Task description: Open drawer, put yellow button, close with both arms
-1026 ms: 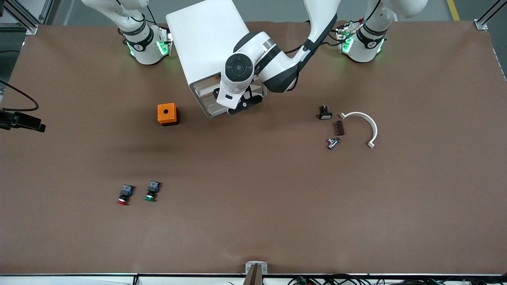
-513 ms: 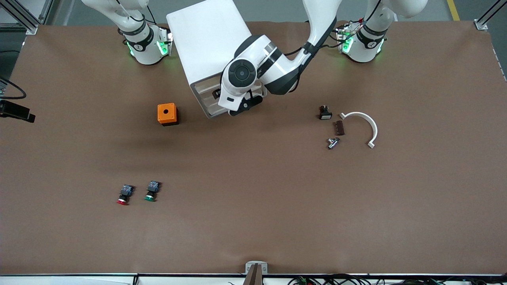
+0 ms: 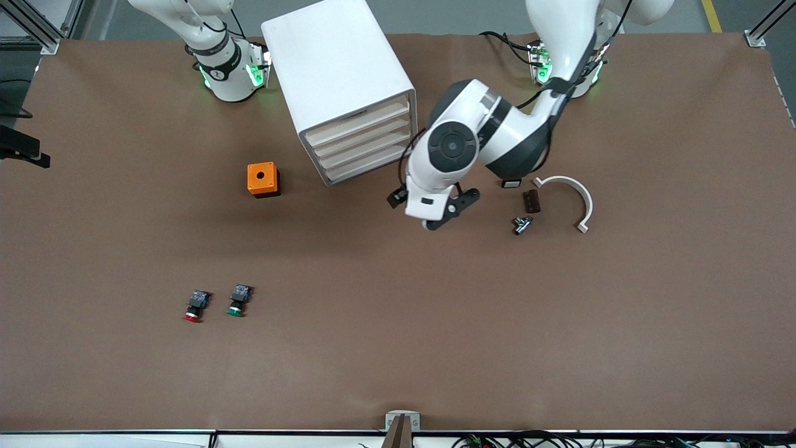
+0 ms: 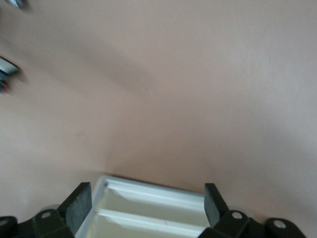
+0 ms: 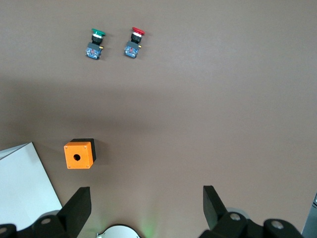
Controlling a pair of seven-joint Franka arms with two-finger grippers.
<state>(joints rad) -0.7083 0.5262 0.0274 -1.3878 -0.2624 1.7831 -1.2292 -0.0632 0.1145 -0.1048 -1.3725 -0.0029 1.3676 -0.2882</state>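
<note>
Worktop (image 3: 398, 348): brown, and I see loose parts at both ends.
Cabinet (image 3: 339, 74): white box between the two bases, standing at a slant.
Drawer (image 3: 364, 118): the top one of four; I read its front as level with the other three, so pushed in.
Left pincer (image 3: 434, 211): fingers apart and holding nothing, over bare worktop between the cabinet and the small parts.
Right pincer (image 5: 146, 208): fingers apart and holding nothing, up over the right arm's end, off to the side of the orange box.
Orange box (image 3: 262, 179): beside the cabinet, toward the right arm's end.
White curved strip (image 3: 575, 196): toward the left arm's end.
Red switch (image 3: 194, 306), green switch (image 3: 238, 300): side by side, nearer the front camera.
Brown block (image 3: 531, 201), metal fitting (image 3: 522, 224): just beside the strip.
Black part (image 3: 511, 183): half hidden under the left arm (image 3: 516, 134).
Yellow button: I cannot find it in any view.
</note>
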